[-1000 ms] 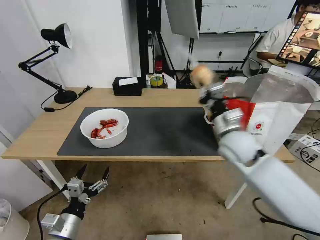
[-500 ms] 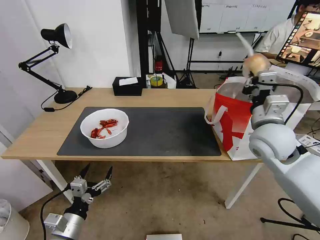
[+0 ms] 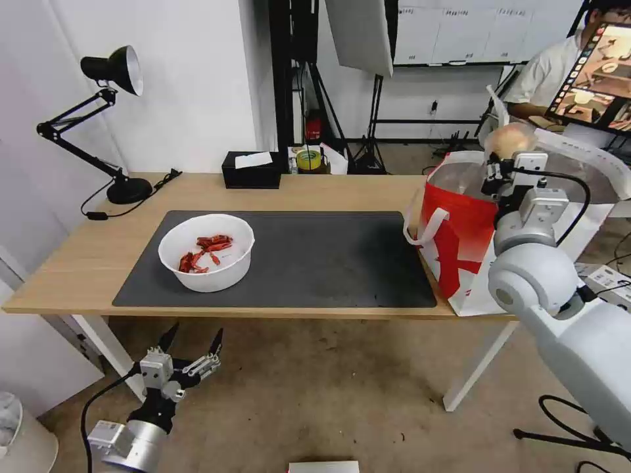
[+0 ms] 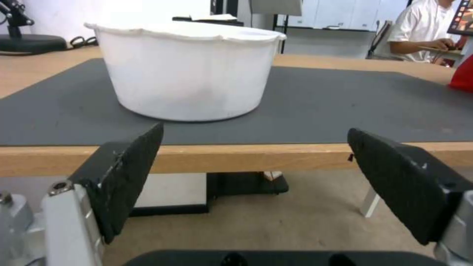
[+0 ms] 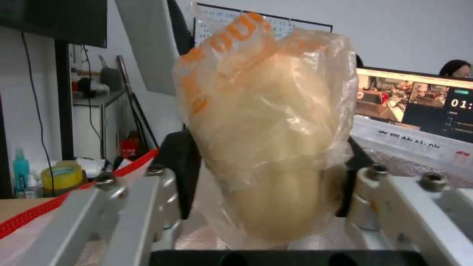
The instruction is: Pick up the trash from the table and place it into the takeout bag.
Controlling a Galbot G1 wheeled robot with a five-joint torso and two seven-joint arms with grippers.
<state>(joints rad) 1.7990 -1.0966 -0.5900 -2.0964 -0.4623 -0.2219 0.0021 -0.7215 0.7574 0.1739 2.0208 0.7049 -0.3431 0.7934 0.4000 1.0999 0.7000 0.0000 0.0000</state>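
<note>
Currently on the drop step: right gripper (image 3: 505, 164) raised over the open mouth of the takeout bag (image 3: 453, 230), opening to release the small knotted clear bag (image 3: 509, 139) of beige stuff. Seen from the right wrist, knotted bag (image 5: 268, 147) sits squarely between the two black pads (image 5: 180, 166), bulging up past them, lower end hanging out below the pads; foil lining of the takeout bag visible beneath. Next move, as a judgement: finish spreading the pads so the load falls inside, not onto the rim; soft load may cling to a pad, so needs a full opening. Takeout bag stands at the table (image 3: 79, 263) end, just off the edge of the dark mat (image 3: 328, 256), handle drooping toward the mat. Still to go: white bowl (image 3: 207, 253) of red shells, well apart from the takeout bag, at the far end of the mat. Left gripper (image 3: 190, 338) parked low, off the table's front edge, below the bowl side; fingers (image 4: 130, 173) spread wide, holding nothing, bowl (image 4: 184, 70) straight ahead across the mat. Black tissue box (image 3: 252, 171) at the table's back edge, not trash.
</note>
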